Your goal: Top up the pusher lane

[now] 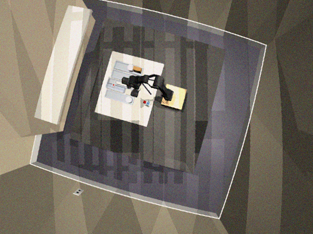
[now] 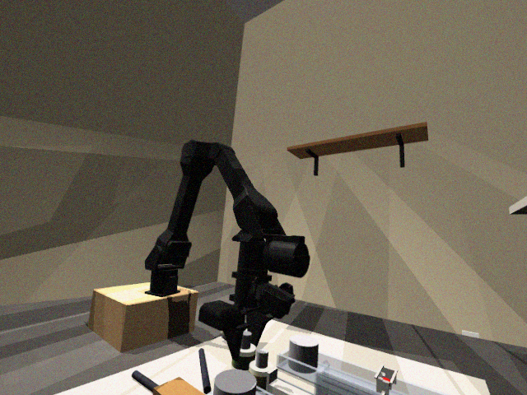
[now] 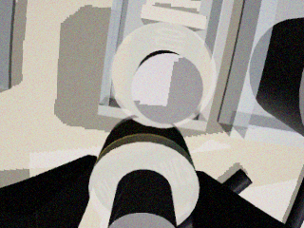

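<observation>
The gripper (image 2: 244, 345) grips the new jar (image 3: 143, 205) by its body, keeping the cap clear. It hangs just before the lane (image 3: 166, 38) front, apparently in line with the old jar (image 3: 163, 76), ready to push the row back.

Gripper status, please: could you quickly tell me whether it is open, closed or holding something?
Gripper: closed on the white jar with the dark lid.

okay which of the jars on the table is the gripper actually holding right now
The cream jar with the dark lid, clamped in the gripper just outside the lane's front end. Its twin stands free inside the lane, ahead of it.
</observation>
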Tool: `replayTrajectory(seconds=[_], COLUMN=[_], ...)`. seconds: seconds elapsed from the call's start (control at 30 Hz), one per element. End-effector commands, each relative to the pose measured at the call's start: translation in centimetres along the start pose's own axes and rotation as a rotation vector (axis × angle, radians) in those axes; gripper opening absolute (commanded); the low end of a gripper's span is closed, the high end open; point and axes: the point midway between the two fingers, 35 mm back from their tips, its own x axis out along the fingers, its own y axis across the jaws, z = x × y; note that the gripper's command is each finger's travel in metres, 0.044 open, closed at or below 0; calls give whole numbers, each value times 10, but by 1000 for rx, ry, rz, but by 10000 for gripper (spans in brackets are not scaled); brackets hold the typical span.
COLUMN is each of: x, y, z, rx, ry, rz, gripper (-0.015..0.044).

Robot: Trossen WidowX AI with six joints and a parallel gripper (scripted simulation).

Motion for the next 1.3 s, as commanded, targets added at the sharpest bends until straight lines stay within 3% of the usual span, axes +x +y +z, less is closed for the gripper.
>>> replayTrajectory(seconds=[0.0,1.27], x=[-3,-5], y=[-1,-1], z=[11,28], rx=[-2,-2], ry=[-31,-33], rz=[-3,-3], gripper=[0,0])
